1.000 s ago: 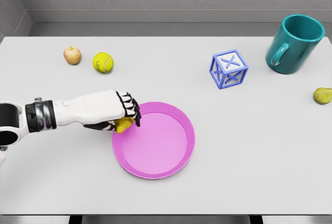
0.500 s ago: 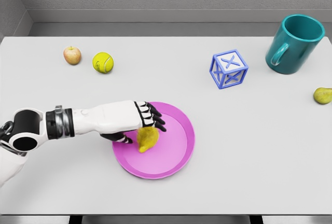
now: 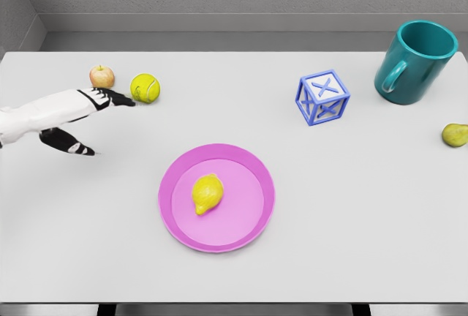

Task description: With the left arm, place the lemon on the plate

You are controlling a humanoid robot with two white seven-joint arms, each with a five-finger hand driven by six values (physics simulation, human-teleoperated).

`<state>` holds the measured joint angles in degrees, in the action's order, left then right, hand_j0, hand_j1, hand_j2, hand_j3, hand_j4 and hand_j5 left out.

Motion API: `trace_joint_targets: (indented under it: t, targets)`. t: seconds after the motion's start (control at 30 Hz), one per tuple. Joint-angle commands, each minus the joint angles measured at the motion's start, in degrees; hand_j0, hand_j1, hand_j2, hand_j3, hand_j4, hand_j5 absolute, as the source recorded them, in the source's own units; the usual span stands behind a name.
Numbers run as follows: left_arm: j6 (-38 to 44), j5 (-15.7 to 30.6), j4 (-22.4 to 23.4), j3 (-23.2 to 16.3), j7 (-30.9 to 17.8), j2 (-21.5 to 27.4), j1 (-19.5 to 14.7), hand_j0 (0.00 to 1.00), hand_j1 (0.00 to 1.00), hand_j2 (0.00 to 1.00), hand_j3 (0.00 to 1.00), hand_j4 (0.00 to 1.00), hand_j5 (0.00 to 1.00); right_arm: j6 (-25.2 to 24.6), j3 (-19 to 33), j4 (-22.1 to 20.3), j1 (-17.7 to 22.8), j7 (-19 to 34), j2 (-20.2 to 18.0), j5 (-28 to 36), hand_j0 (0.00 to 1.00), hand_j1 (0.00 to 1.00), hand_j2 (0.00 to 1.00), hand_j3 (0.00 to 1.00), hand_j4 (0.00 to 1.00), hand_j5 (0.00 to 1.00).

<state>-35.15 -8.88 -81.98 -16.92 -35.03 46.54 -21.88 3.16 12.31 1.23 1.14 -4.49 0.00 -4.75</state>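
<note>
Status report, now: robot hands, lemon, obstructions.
Left robot hand open, empty, off to the plate's left. Right not in view. Lemon resting on pink plate. Nothing in the way.

Readable text: none anywhere.
Block (image 3: 322,97): X-shaped cross braces on the faces, left of the mug (image 3: 414,61); structure rather than a printed letter.
Mug: plain teal, no print or logo.
Plate (image 3: 216,197): plain pink, no marking; down and left of the mug.
Lemon (image 3: 207,193): no sticker or label; on the plate.
Ball (image 3: 145,88): pale seam lines only, no brand; far left of the mug.
Apple (image 3: 102,77): no sticker; beyond the ball from the mug.
</note>
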Motion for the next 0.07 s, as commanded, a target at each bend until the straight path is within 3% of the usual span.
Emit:
trace_joint_targets:
  t: [0.0,0.03]
  targets:
    - [0.2,1.4,3.8,0.6,0.0,0.4,0.0,1.00,1.00,1.00,1.00,1.00,1.00,0.0,0.0,0.0,0.0,0.0,0.0,0.0,1.00,1.00,1.00,1.00,1.00,1.00]
    - [0.2,1.4,3.7,0.6,0.0,0.3,0.0,1.00,1.00,1.00,1.00,1.00,1.00,0.0,0.0,0.0,0.0,0.0,0.0,0.0,1.00,1.00,1.00,1.00,1.00,1.00]
